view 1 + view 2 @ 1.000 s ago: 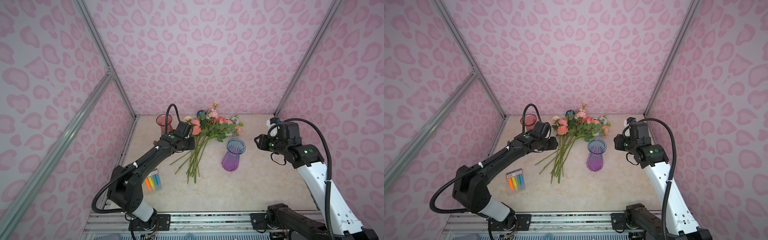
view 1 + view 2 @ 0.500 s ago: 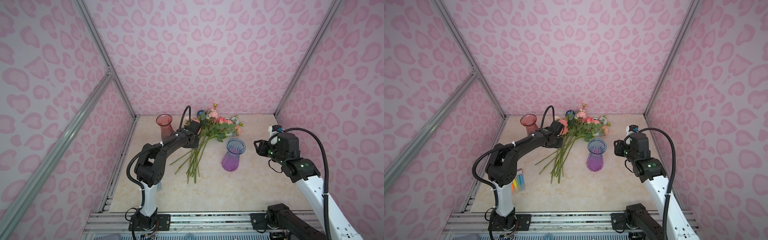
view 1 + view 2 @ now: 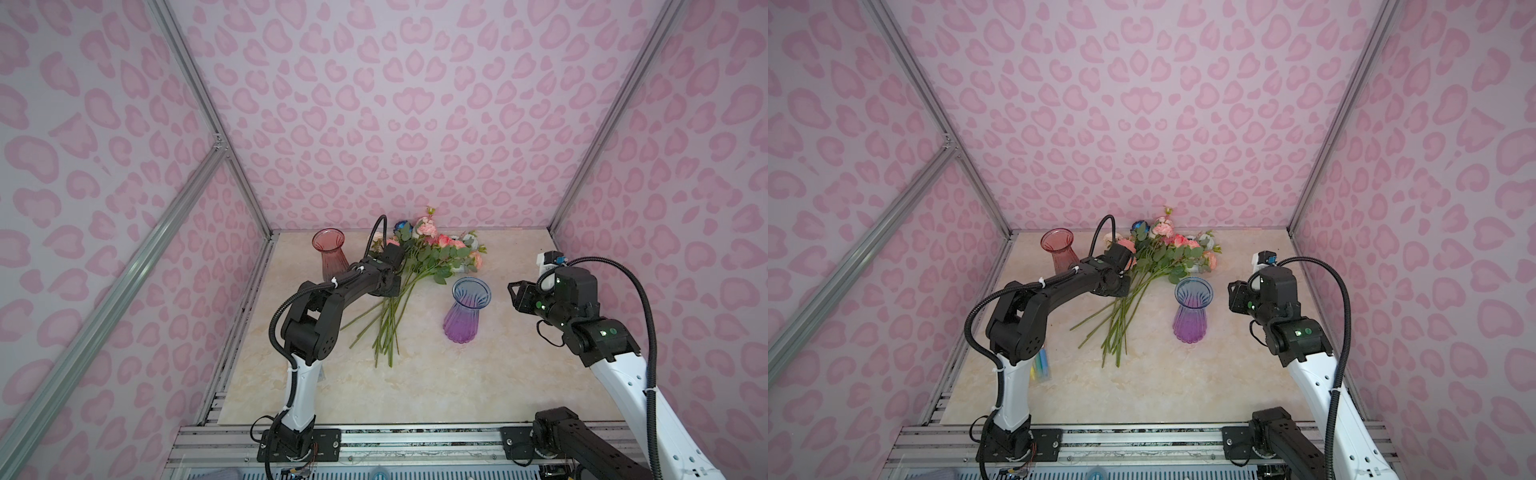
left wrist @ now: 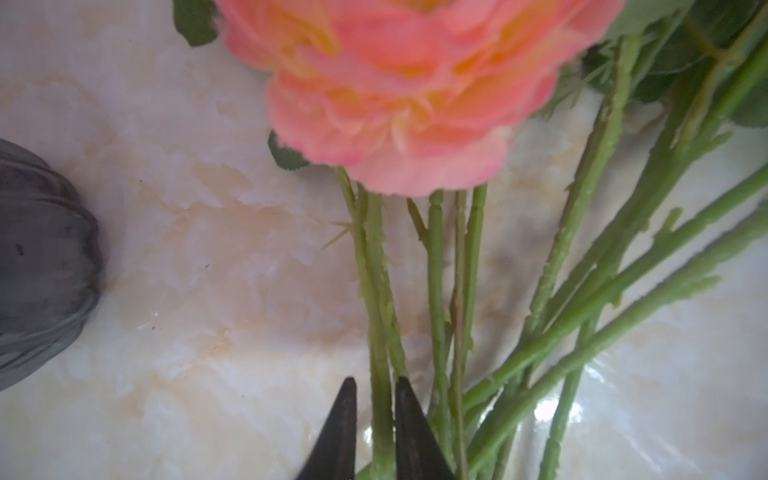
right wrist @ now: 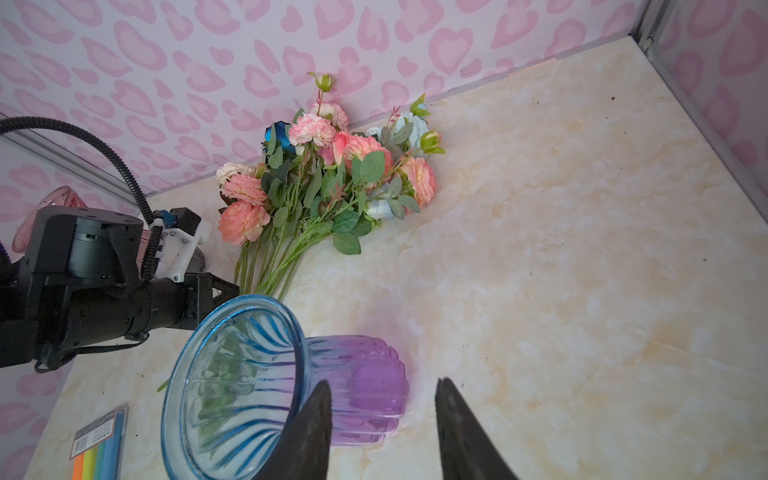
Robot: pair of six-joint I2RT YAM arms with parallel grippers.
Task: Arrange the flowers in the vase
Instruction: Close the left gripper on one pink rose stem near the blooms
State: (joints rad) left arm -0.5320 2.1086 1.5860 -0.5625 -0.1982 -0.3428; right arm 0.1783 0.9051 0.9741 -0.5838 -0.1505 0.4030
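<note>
- Pinching one stem (image 4: 380, 291) out of the pile was the step in hand. The left gripper (image 4: 375, 384) had its two tips close together on either side of a single green stalk, still closing on it, just below a peach rose head (image 4: 399, 95).
- The flowers (image 3: 432, 253) lay in a loose fan on the tabletop (image 3: 478, 374), heads toward the back wall and stems crossing one another toward the front. None was in a vase yet.
- The right gripper (image 5: 383, 382) stood with its jaws well apart and empty, near the upright blue-and-purple vase (image 3: 464, 316). A pink vase (image 3: 331, 257) stood on the far side of the left arm.
- The lift would need to be slow and straight up. Neighbouring stems lay against the chosen one, and their leaves could snag and drag along.
- A hold this near the head would leave a long tail swinging. Turning the flower head-up, so that the cut end hung down, looked wise before bringing it to a vase mouth.
- The right gripper seemed well placed to steady the blue-and-purple vase. A light brace at its neck would help keep the glass from tipping as the stem went in.
</note>
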